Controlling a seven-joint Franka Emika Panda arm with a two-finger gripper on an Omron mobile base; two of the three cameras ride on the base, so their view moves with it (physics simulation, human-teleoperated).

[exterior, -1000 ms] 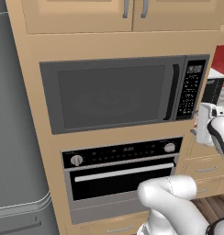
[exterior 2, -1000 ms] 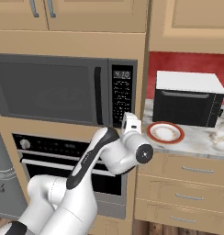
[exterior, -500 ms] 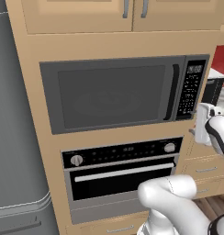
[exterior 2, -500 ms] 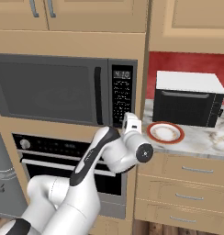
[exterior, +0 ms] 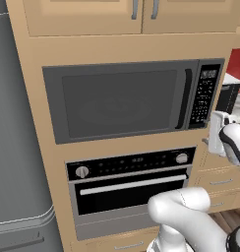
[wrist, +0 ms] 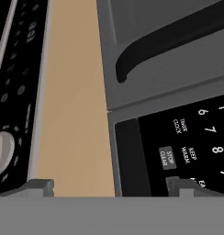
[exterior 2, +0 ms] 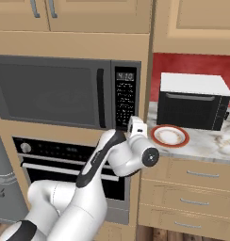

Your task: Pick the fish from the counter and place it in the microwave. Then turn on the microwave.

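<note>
The microwave (exterior: 122, 101) is a wide dark grey built-in unit; its door is closed, with the black handle (exterior: 182, 98) beside the button panel (exterior: 203, 96). My gripper (exterior 2: 132, 126) hovers at the panel's lower corner, close to it, and stands open with nothing between its fingers. In the hand view the gripper (wrist: 109, 188) faces the seam between the panel (wrist: 192, 137) and the wood strip below the microwave, with the handle (wrist: 178, 36) above. The marbled counter (exterior 2: 206, 143) lies to the right. The fish is out of view.
A black oven (exterior: 132, 182) with round knobs sits under the microwave. A grey fridge (exterior: 18, 147) stands on the left. On the counter are a red-rimmed white plate (exterior 2: 169, 135) and a black-and-white toaster oven (exterior 2: 192, 101), with wooden drawers (exterior 2: 192, 188) below.
</note>
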